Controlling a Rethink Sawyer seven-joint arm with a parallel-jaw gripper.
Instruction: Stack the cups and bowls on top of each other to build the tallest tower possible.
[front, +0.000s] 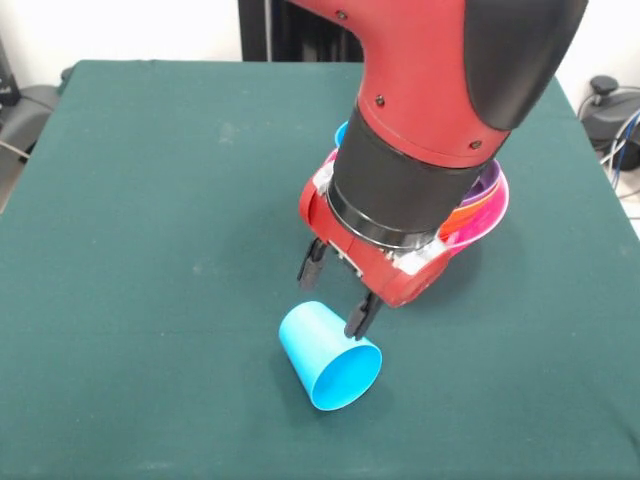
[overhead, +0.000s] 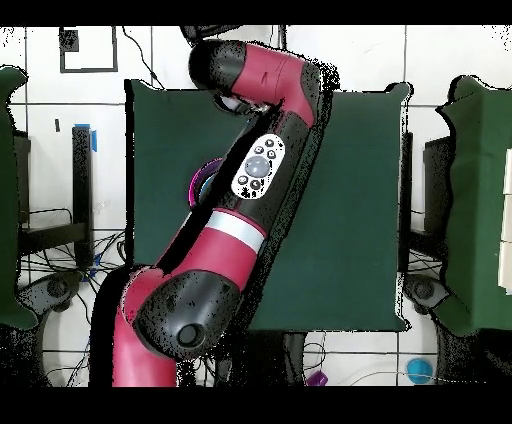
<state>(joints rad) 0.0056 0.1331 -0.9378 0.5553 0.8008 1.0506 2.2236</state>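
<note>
Tool (front: 336, 296), fingers spread wide, hovers over upper rim of tipped sky-blue cup (front: 328, 356) just below.

You are seeing a sky blue tapered plastic cup (front: 328, 356) lying on its side on the green-clothed table (front: 150, 250), gripper (front: 335, 293) hanging over it, the nested pile of glossy plastic bowls (front: 480, 205) sitting behind the arm.

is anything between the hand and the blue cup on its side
Nothing visible is. The open hand hangs right over the blue cup, which lies on its side on the green table. Both fingers are still above its rim. The stack of bowls sits behind the arm.
</note>
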